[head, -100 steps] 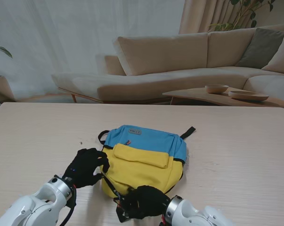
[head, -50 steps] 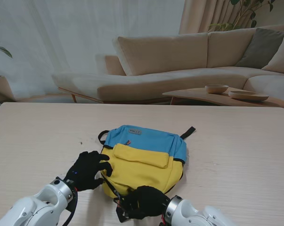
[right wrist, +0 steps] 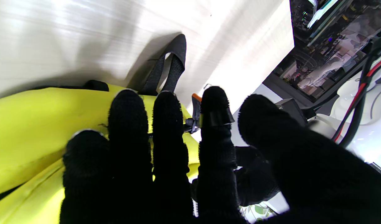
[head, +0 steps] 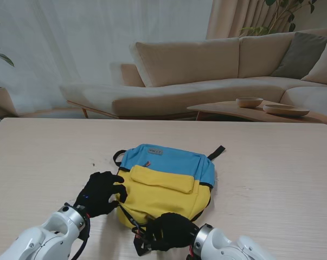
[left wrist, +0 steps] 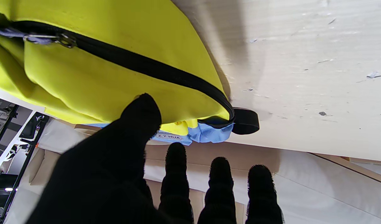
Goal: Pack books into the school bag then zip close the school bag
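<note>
Yellow and blue bag flat on the table. Left hand at the bag's left edge, fingers spread, grasping nothing. Right hand on the bag's near end; grip impossible to tell.

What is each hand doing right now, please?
Left hand: open, fingers spread, thumb against the school bag.
Right hand: on the bag's near edge; grip cannot be told.

You get soft, even daylight through the sheer curtain behind the sofa, and the stand view is sharp throughout. In the right wrist view the table is glare-washed and streaked with blur, while the left wrist view stays crisp, the school bag casting a soft shadow.
</note>
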`<act>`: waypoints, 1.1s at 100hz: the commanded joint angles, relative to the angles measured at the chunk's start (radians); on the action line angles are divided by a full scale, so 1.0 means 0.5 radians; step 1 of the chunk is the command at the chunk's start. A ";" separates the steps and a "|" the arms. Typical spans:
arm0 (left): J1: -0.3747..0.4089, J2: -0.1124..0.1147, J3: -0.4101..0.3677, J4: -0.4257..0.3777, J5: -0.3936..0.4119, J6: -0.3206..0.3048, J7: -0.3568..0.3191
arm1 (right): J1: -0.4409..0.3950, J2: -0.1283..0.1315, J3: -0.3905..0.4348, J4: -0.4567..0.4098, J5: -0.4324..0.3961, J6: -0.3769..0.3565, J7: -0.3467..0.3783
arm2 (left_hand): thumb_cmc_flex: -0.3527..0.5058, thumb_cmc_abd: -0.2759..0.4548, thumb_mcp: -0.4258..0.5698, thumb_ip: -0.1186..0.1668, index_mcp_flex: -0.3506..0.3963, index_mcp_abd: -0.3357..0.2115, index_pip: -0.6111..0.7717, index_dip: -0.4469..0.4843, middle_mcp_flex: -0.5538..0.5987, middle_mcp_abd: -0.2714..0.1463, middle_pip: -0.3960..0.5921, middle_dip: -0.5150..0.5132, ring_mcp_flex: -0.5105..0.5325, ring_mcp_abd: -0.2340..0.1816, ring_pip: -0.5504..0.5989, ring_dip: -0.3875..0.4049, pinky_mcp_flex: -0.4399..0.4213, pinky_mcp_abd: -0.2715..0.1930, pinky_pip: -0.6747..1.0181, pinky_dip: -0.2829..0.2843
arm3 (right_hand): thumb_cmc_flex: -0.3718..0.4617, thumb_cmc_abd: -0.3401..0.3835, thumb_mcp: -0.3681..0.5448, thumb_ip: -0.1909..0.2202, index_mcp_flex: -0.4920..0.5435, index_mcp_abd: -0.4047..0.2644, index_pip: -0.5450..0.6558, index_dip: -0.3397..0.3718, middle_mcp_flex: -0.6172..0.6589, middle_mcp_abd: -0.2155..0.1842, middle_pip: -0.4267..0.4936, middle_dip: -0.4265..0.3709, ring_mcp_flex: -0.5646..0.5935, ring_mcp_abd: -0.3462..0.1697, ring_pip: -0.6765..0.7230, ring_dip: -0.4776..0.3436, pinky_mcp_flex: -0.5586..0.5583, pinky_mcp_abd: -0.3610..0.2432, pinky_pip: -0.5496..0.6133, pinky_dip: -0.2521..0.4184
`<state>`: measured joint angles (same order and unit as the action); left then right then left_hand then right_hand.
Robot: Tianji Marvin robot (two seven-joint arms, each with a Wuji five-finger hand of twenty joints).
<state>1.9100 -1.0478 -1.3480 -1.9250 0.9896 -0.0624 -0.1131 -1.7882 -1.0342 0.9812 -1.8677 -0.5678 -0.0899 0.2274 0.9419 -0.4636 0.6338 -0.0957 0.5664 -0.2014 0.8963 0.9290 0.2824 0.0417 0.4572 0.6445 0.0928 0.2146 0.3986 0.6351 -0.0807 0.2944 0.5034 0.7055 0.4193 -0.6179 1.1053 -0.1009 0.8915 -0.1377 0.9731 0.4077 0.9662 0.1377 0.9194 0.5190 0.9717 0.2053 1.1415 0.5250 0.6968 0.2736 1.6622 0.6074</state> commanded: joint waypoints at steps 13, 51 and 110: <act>0.027 -0.004 -0.018 -0.031 0.030 0.025 -0.066 | -0.055 0.017 0.097 -0.026 -0.006 -0.039 0.110 | -0.035 -0.042 0.155 -0.044 0.029 0.130 0.282 0.200 0.009 0.004 0.042 0.031 -0.038 -0.011 -0.003 -0.006 -0.034 0.003 0.039 -0.034 | -0.016 0.032 0.044 -0.029 0.146 -0.085 0.187 0.375 0.093 0.003 0.206 0.178 0.146 0.055 0.261 0.048 0.091 0.046 0.180 0.028; 0.032 -0.001 -0.032 -0.040 0.059 0.029 -0.086 | -0.122 0.037 0.305 -0.073 -0.013 -0.132 0.245 | -0.058 -0.064 0.207 -0.051 0.035 0.139 0.288 0.229 0.011 0.002 0.052 0.051 -0.037 -0.007 -0.014 0.000 -0.035 0.006 0.031 -0.031 | -0.095 0.107 0.037 0.012 0.309 -0.071 0.227 0.728 0.216 -0.027 0.342 0.312 0.287 0.009 0.464 0.062 0.248 0.027 0.298 0.007; 0.049 -0.001 -0.046 -0.048 0.088 0.048 -0.088 | -0.226 0.057 0.717 -0.065 0.059 -0.331 0.429 | -0.063 -0.066 0.222 -0.056 0.034 0.141 0.285 0.257 0.023 0.006 0.059 0.064 -0.036 -0.004 -0.012 0.006 -0.032 0.006 0.035 -0.017 | -0.114 0.137 0.022 0.030 0.328 -0.076 0.230 0.811 0.229 -0.048 0.363 0.339 0.307 -0.010 0.486 0.050 0.270 0.007 0.319 -0.008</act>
<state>1.9236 -1.0467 -1.3656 -1.9429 1.0275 -0.0460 -0.1401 -1.8899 -1.0128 1.3265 -1.9071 -0.5393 -0.2490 0.4202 0.9174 -0.4901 0.6895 -0.0959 0.5584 -0.1922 0.9186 0.9898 0.2824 0.0422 0.4682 0.6600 0.0928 0.2146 0.3988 0.6352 -0.0807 0.2947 0.5035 0.7014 0.4139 -0.5561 1.1031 -0.1009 0.9851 -0.1792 1.0011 0.7846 1.0435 0.1377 1.0680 0.6647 1.0730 0.1851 1.3451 0.5414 0.8087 0.2859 1.7174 0.6064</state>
